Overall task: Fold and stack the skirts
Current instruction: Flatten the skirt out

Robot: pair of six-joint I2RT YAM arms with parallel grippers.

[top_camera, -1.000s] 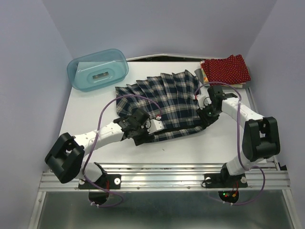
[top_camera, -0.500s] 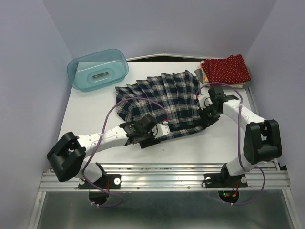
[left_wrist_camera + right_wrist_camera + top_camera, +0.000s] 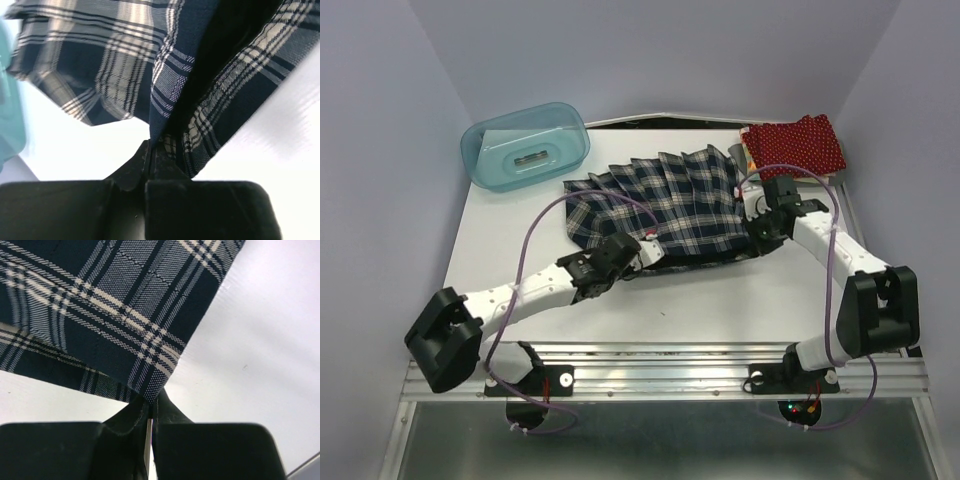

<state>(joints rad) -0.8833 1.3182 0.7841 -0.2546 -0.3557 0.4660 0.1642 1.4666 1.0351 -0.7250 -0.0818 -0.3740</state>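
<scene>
Risk: L gripper (image 3: 150,150) is pressed shut on only a thin bit of the plaid skirt's (image 3: 670,200) near hem; cloth could slip out in a lift, or just one layer comes up & the fold goes skew; R gripper (image 3: 151,400) nips a mere corner tip, same worry; skirt spreads from both pinches toward the desk's (image 3: 720,295) far edge; dotted red skirt (image 3: 795,145) sits at far right corner.

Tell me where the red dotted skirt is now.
In the top view, the red dotted skirt lies folded at the far right corner of the table, just beyond the right end of the plaid skirt.
</scene>
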